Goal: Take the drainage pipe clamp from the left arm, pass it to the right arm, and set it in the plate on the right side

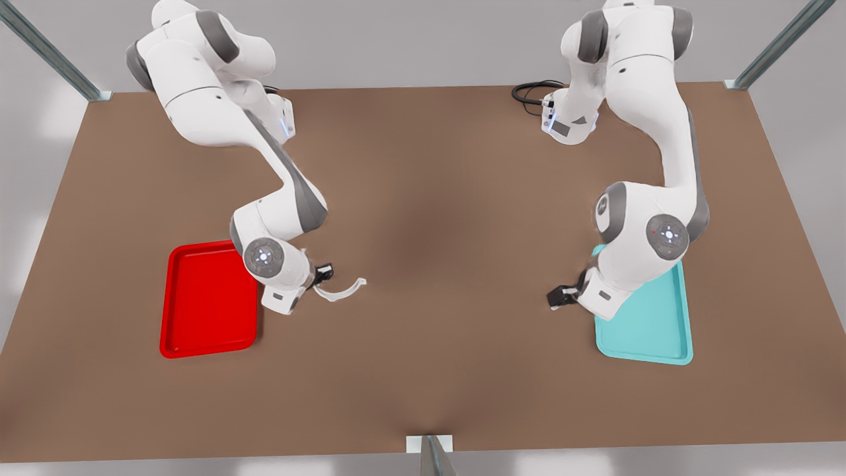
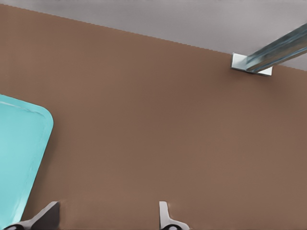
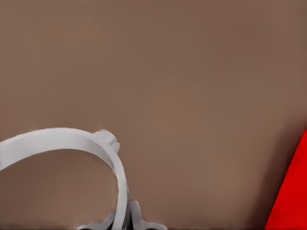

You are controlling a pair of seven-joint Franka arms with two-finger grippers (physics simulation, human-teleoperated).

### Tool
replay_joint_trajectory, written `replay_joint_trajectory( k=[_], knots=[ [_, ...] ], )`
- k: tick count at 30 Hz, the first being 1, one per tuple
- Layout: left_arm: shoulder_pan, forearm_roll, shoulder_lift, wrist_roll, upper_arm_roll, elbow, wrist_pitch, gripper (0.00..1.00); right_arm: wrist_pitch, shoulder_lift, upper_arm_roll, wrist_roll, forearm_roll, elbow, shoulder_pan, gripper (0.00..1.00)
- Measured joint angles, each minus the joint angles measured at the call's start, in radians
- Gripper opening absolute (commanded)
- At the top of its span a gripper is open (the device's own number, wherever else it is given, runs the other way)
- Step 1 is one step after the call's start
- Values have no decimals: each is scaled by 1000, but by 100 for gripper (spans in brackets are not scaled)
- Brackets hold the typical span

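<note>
The drainage pipe clamp [image 1: 342, 291], a thin white half-ring, hangs just above the brown table, beside the red plate [image 1: 198, 311]. My right gripper [image 1: 322, 276] is shut on one end of it, at the front view's left. In the right wrist view the clamp [image 3: 72, 141] curves away from the fingertips [image 3: 136, 215], and the plate's edge [image 3: 293, 191] shows at the side. My left gripper [image 1: 558, 297] waits open and empty at the front view's right, by the cyan tray [image 1: 651, 330]; its fingers [image 2: 165, 218] stand wide apart.
The cyan tray [image 2: 19, 143] lies under the left arm's wrist. A black cable [image 1: 532, 92] loops at the table's back. Metal frame posts [image 2: 268, 52] stand at the corners, and one [image 1: 429, 453] at the middle of the front edge.
</note>
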Motion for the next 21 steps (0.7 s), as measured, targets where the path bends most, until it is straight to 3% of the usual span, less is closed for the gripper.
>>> replay_joint_trajectory(
  k=[2,3,5,7,16,17,18,21],
  knots=[
    [1,44,-65,34,42,0,-55,100,3,-32,2,-12,-11,-54,-83,21],
    [73,67,-109,49,-28,-1,-80,100,5,-43,18,-22,-14,-74,-140,21],
    [328,152,-201,77,-305,-11,-129,100,7,-50,55,-50,-19,-104,-269,21],
    [425,205,-242,102,-406,-20,-167,100,10,-44,66,-86,-21,-134,-370,21],
    [422,293,-169,164,-440,25,-263,100,24,45,66,-260,-28,-193,-577,21],
    [422,295,-168,170,-440,25,-271,100,27,48,63,-277,-36,-190,-581,34],
    [422,297,-168,175,-440,25,-277,100,28,49,62,-292,-55,-185,-582,100],
    [424,299,-169,188,-440,25,-292,100,35,41,71,-315,-148,-148,-579,100]
  ],
)
